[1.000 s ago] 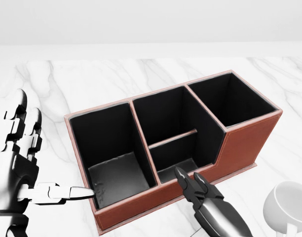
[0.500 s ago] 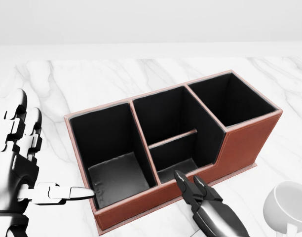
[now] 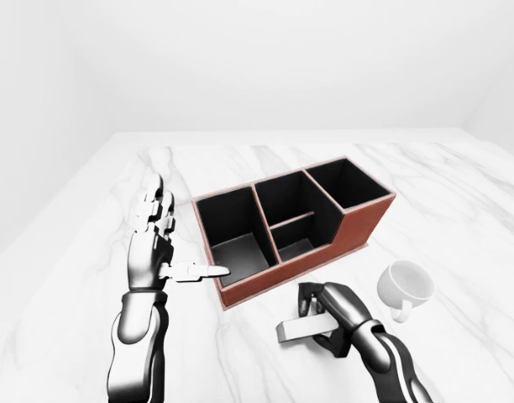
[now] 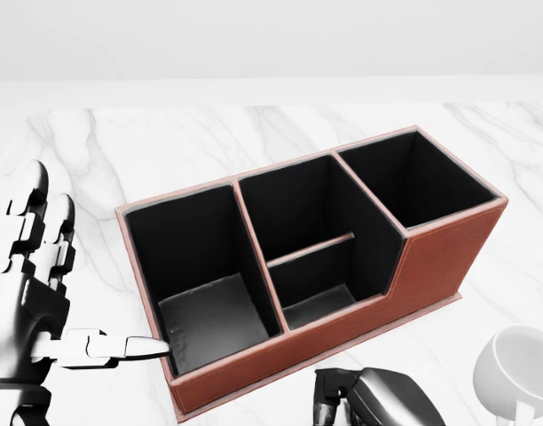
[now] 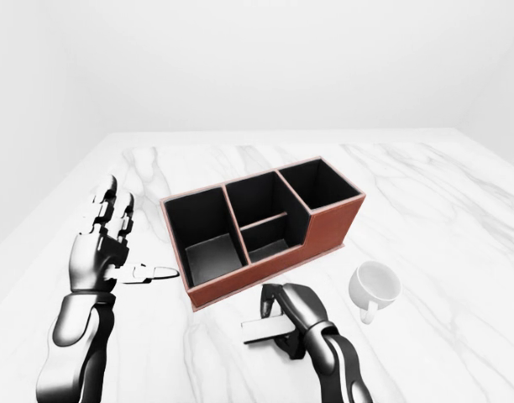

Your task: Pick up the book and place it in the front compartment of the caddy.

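Book (image 3: 301,327): flat on the marble, below the caddy, under the right hand's curled fingers
Right hand (image 3: 328,312): closed on the book; has dropped from the caddy's wall
Left hand (image 3: 154,239): open, thumb by the caddy (image 3: 358,227), unchanged
Mug (image 3: 406,287): right of the book

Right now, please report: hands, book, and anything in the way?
Left hand open beside caddy. Right hand closed on book, low on the table. Mug right of hand, off the path.
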